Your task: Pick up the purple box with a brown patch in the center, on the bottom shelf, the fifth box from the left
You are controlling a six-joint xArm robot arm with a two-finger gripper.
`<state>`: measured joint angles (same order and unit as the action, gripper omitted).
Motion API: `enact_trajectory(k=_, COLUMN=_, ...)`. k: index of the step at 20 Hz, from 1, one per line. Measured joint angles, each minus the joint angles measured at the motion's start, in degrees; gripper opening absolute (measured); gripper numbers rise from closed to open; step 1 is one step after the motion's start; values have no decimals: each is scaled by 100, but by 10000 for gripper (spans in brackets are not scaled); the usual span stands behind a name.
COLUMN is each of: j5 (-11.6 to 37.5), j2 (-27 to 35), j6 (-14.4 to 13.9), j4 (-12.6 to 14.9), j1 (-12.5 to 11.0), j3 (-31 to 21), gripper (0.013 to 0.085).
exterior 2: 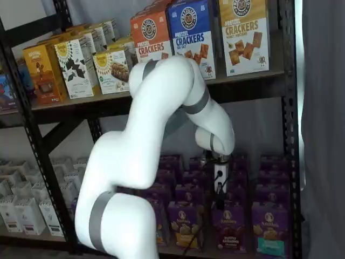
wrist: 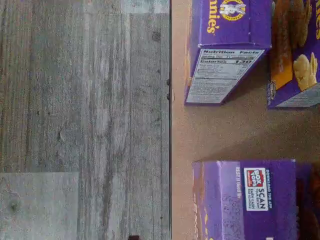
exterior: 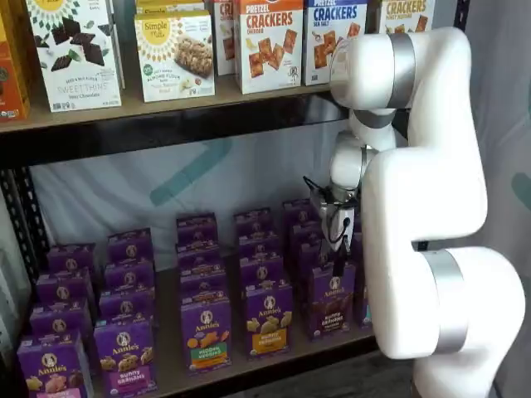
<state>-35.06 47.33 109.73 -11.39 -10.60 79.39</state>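
The purple box (exterior: 329, 303) with a dark brown centre patch stands in the front row of the bottom shelf (exterior: 168, 373). It also shows in a shelf view (exterior 2: 227, 227). My gripper (exterior: 338, 253) hangs just above this box, and its white housing, black fingers and a cable show. It shows in both shelf views (exterior 2: 218, 195), with no plain gap between the fingers and nothing held. The wrist view shows the shelf board (wrist: 225, 130) and the tops of purple cartons (wrist: 250, 200). I cannot tell which of them is the task's box.
Neighbouring purple cartons stand close on both sides: a yellow-labelled one (exterior: 267, 322) and a teal-patched one (exterior 2: 268, 229). The upper board (exterior: 166, 104) with cracker boxes hangs overhead. A black frame post (exterior 2: 288, 135) stands at the right. Grey plank floor (wrist: 85, 120) lies before the shelf edge.
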Motion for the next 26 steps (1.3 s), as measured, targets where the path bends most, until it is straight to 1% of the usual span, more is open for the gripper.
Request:
enact_trajectory(k=3, j5=-333, j2=-95, j6=7, j4=10, j1=-26, j3=-12, gripper=850)
enact_trajectory(k=7, j5=-363, j2=-250, j6=17, j4=20, j1=-39, j3=-196, gripper=850)
enact_trajectory(k=11, j5=-373, j2=-267, j6=52, j4=-9, j1=-49, j3=-222, gripper=850)
enact_trajectory(k=15, j5=-515, j2=-161, j6=76, j4=-24, j1=-69, j3=-53, gripper=850)
enact_trajectory(k=26, j5=-723, j2=374, j6=-19, j4=82, j1=-77, j3=650, gripper=850)
